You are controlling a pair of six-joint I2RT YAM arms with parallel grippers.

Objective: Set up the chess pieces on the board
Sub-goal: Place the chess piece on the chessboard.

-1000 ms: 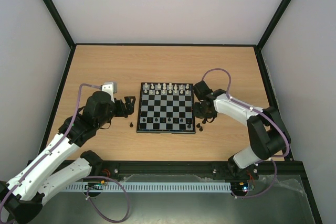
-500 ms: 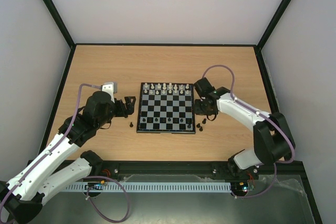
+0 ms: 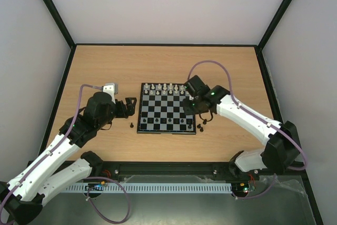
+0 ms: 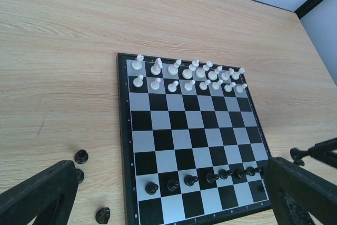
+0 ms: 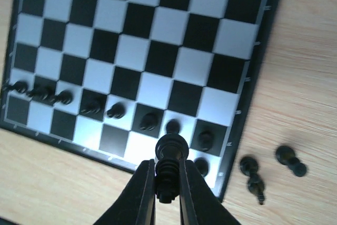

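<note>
A black chess piece point(image 5: 171, 154) is gripped upright between the closed fingers of the right hand point(image 5: 168, 169), above the near right corner of the board point(image 5: 158, 40). The left hand point(image 3: 128, 107) is held wide open and empty beside the board's left edge. Loose black pieces point(image 5: 253, 175) are seen lying on the bench point(image 5: 295, 77).

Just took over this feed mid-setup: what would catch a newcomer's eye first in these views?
The right gripper, shut on a black piece, hangs over the right side of the board. The white pieces fill two rows at the far edge, while the near side shows a row of black pawns and little else. Loose black pieces lie on the table just right of the board.
</note>
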